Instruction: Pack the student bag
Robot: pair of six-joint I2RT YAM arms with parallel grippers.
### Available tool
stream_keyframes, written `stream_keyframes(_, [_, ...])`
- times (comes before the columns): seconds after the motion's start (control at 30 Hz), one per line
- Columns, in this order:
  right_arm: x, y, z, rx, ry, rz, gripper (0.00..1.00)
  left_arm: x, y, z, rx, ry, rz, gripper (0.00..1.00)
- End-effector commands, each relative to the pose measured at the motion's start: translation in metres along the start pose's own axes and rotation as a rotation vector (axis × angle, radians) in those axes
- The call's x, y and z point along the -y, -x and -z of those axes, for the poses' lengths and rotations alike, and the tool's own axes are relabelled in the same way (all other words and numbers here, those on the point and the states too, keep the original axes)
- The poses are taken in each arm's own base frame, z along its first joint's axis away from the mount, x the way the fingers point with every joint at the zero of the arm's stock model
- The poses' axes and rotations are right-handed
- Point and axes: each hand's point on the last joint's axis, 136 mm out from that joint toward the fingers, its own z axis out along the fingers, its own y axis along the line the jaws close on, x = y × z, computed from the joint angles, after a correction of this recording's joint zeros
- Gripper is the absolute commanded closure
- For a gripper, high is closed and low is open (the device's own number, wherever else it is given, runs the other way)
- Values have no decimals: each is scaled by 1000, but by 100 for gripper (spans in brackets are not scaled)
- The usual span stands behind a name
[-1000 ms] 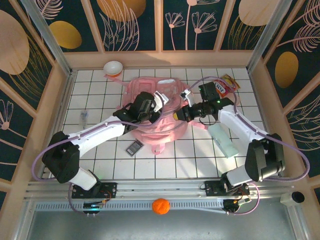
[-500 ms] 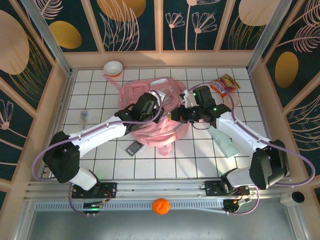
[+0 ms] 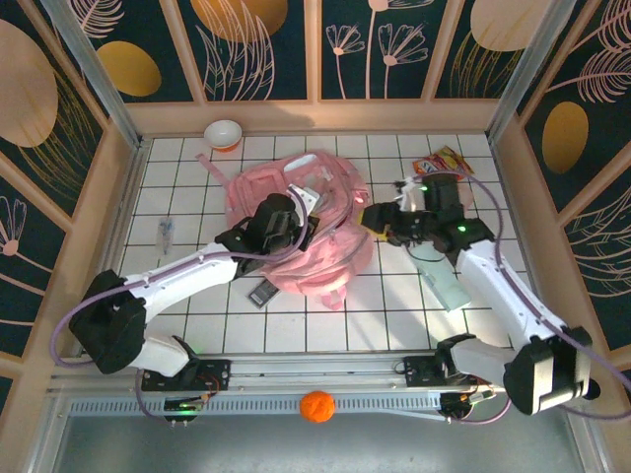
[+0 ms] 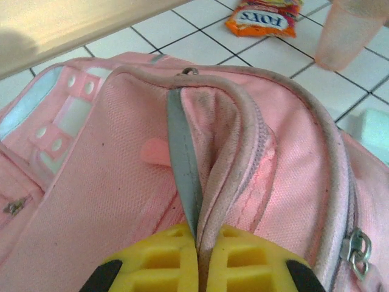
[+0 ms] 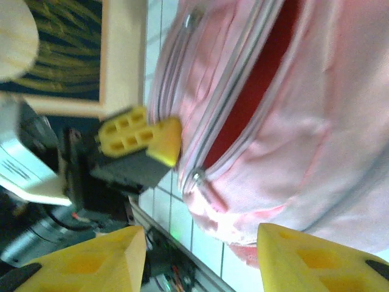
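1. The bag [image 3: 335, 251] lies slumped on the tiles, with a bowl [image 3: 224, 133] just past its far-left corner.
2. My left gripper [image 4: 197, 258] sits on top of the bag, clenched on a fold of its zip edge. Grey trim runs up from between the fingertips. I read this as pinching the lip to hold the mouth open.
3. My right gripper [image 5: 200, 261] hangs just off the bag's right side, released, fingers spread with nothing between them. It faces the open zip [image 5: 255, 91], where red lining shows.
4. A snack packet [image 3: 441, 163] lies beyond the bag's right side, a pale pouch [image 3: 444, 281] is nearer on that side, and a dark flat item [image 3: 263, 291] touches its near edge. These are probably what I load next.
5. Risk: if the pinched fold slips, the mouth sags shut.
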Motion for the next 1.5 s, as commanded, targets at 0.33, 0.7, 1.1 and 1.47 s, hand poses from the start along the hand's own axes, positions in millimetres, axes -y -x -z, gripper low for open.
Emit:
stream_keyframes(0.33, [-13, -1, -37, -26, 141, -175, 46, 33, 73, 38, 322, -182, -236, 100])
stream_keyframes(0.7, [-11, 13, -58, -21, 144, -208, 50, 52, 67, 51, 348, -283, -359, 100])
stream_keyframes(1.1, [-15, 14, -64, 125, 172, -293, 98, 11, 76, 35, 308, -112, -394, 100])
stream_keyframes(1.47, [-49, 25, -61, 362, 265, -292, 100, -14, 54, 59, 31, -103, 62, 44])
